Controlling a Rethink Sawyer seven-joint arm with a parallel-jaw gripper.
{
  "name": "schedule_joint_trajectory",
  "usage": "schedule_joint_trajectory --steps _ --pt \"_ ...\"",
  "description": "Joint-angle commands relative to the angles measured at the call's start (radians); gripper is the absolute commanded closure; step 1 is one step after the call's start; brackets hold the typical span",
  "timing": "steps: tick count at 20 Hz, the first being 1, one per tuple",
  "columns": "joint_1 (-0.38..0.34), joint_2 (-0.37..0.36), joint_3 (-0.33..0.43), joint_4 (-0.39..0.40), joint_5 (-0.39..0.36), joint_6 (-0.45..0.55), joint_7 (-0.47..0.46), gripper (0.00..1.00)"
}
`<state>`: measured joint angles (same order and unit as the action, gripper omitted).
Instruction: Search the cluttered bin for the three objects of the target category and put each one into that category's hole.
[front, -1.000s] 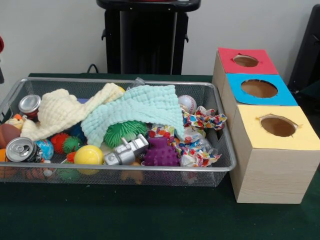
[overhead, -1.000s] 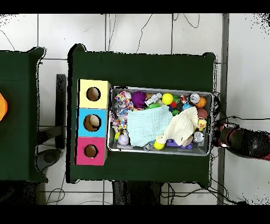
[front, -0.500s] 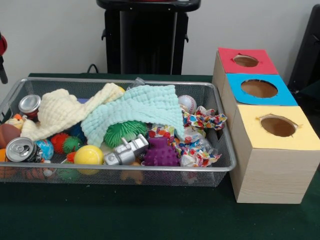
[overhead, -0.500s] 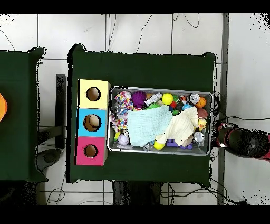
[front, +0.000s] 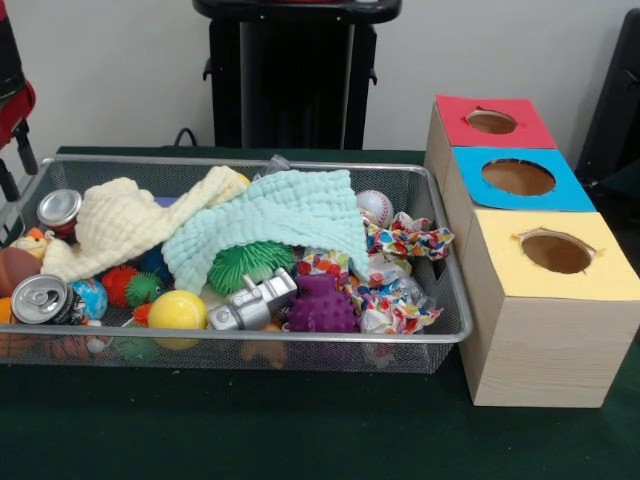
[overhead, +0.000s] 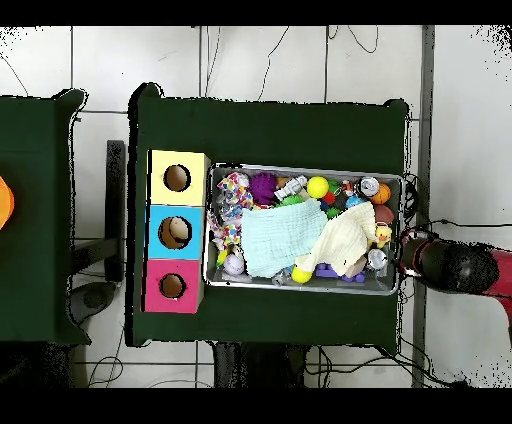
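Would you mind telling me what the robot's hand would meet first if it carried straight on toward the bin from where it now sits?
Probably the bin's short end rim, nearest the hand; height is unclear, so it might pass above it.

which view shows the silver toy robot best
The front view: the silver toy robot lies unobstructed near the mesh bin's front rim. Overhead, it is only a small pale shape at the bin's edge.

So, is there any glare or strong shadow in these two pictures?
Front view: small bright glints on the can lids and the silver toy robot; soft shadow under the mint cloth. Overhead view: even light, no glare on the mesh bin.
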<state>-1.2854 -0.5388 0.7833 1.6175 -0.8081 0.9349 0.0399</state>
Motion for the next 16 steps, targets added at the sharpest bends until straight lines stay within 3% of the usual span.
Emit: schedule_joint_trajectory --steps 1,16 --pt "0.032 0.047 -0.033 0.029 0.003 0.002 -0.013 0.0" --pt "0.066 0.108 -0.026 -0.083 0.019 0.049 -0.073 0.0"
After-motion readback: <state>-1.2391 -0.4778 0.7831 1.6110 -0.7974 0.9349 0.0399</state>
